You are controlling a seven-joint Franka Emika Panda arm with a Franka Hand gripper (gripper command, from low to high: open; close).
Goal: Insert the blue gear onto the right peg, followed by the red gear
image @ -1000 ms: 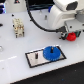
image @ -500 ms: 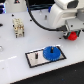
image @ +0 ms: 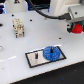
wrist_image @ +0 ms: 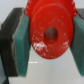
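Unmoved, blue gear (image: 51, 53) sits on base plate (image: 34, 58).

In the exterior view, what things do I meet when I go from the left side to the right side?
Beige block → black base → blue gear → red gear, held in the pincer.

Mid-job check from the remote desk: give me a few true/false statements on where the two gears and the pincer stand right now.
1. The blue gear sits on the dark base plate. True.
2. The pincer is shut on the red gear. True.
3. The red gear is stacked on the blue gear. False: it is held in the air, toward the exterior view's right.
4. The pincer is empty. False: its pads clamp the red gear.
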